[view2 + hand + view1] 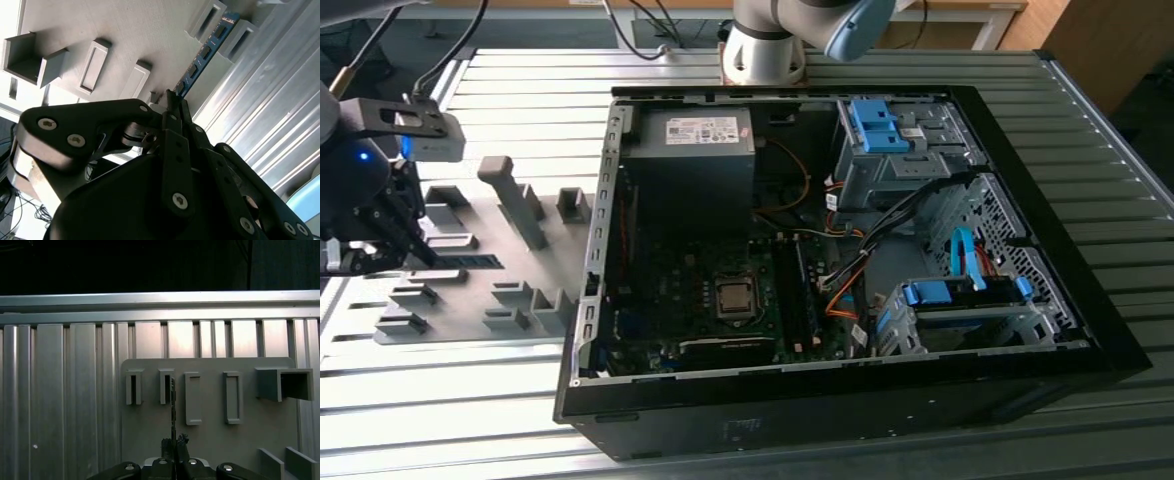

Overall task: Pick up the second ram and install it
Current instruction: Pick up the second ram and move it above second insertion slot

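Note:
The second ram [205, 52] is a slim blue-green board with dark chips, seen edge-on as a thin line [173, 410] in the first wrist view. My gripper [174, 97] is shut on its near end, with the black fingers [181, 442] pressed against both faces. The board's far end lies between two grey fixture blocks [210, 17]. In the exterior view the gripper [414, 255] is at the far left over the grey fixture plate [507, 250], with the ram [464, 262] sticking out of it toward the computer.
An open black computer case [854, 380] fills the exterior view's right, with the motherboard [707, 290], the power supply [687, 150] and blue drive-bay clips [874, 120]. More grey blocks [230, 397] stand on the plate. Ribbed metal tabletop [60, 390] surrounds it. The arm base [767, 45] stands behind the case.

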`<state>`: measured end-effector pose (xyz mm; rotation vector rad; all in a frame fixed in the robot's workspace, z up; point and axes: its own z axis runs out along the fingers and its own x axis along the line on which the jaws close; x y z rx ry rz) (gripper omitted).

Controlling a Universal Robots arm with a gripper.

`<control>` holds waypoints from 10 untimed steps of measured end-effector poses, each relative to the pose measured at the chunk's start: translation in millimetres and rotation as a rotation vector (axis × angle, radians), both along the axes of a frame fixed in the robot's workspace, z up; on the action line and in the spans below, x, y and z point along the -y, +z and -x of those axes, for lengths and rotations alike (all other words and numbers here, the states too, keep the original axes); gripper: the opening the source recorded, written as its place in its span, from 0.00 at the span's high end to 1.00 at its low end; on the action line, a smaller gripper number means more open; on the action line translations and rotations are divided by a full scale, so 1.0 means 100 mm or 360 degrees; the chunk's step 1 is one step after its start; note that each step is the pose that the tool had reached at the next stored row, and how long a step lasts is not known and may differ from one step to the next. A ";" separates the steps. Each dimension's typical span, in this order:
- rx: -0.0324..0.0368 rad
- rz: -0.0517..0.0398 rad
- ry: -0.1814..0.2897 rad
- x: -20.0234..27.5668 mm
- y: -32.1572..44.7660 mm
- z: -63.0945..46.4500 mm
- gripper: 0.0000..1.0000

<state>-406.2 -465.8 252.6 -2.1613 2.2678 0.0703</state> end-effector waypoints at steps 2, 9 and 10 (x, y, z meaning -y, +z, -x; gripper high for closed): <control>0.0000 0.0000 0.0000 0.000 0.017 0.00 0.86; 0.0000 0.0000 0.0000 -0.001 0.076 0.00 0.86; 0.0000 0.0000 0.0000 -0.001 0.085 0.00 0.86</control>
